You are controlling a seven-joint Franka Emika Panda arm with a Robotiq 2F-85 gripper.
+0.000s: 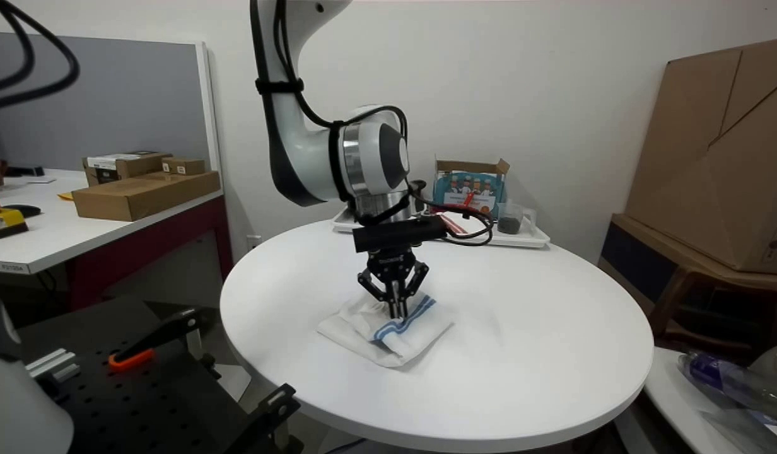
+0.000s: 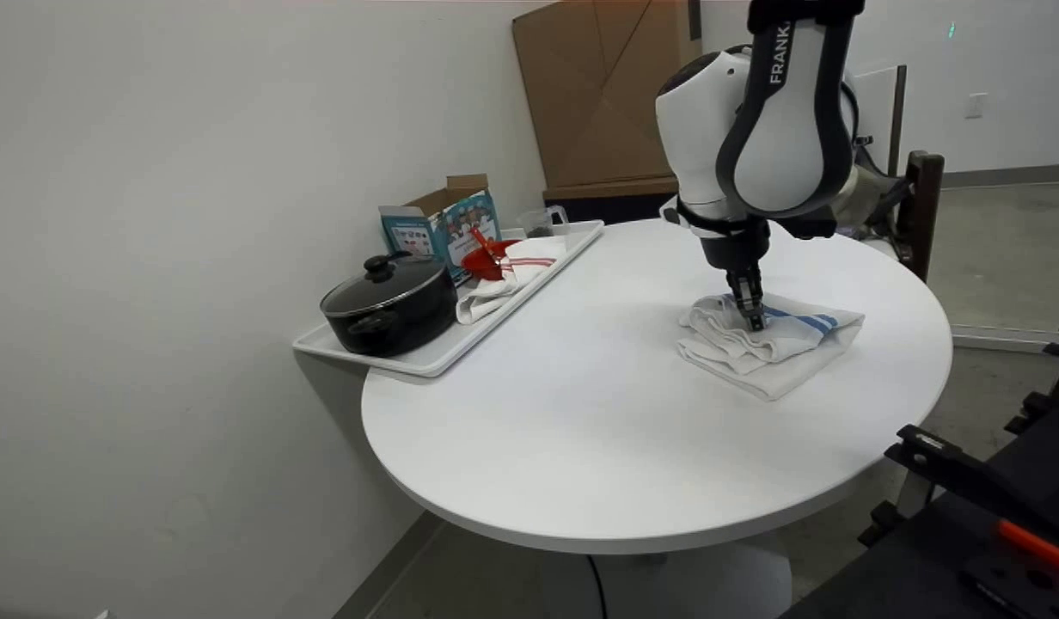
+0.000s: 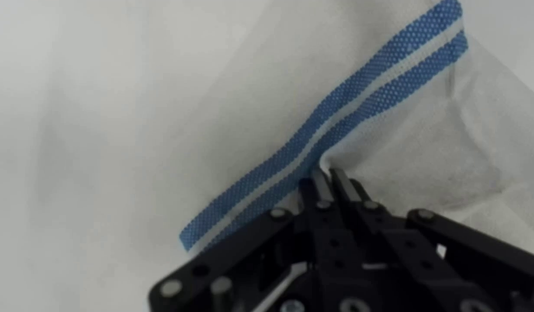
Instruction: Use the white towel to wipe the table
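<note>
Rounded white arm [image 1: 316,165], black-edged; thin black cables [image 1: 286,53]; silver metal band [image 1: 354,161]; white lettering [image 2: 780,55] I read as "FRANKA", end unclear; black jointed gripper [image 3: 329,174], round silvery screws [image 3: 171,287].

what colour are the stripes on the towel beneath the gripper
The two stripes are blue, clearest in the wrist view.

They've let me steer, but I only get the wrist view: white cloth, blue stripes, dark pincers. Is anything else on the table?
Observer: Yes, a white tray sits at the edge of the round table in both exterior views.
Visitor: What's on it?
Observer: A black lidded pot, among other things, in an exterior view.
Visitor: Is what I see dangling off anywhere?
Observer: No, the white towel lies well inside the edge in both exterior views.
</note>
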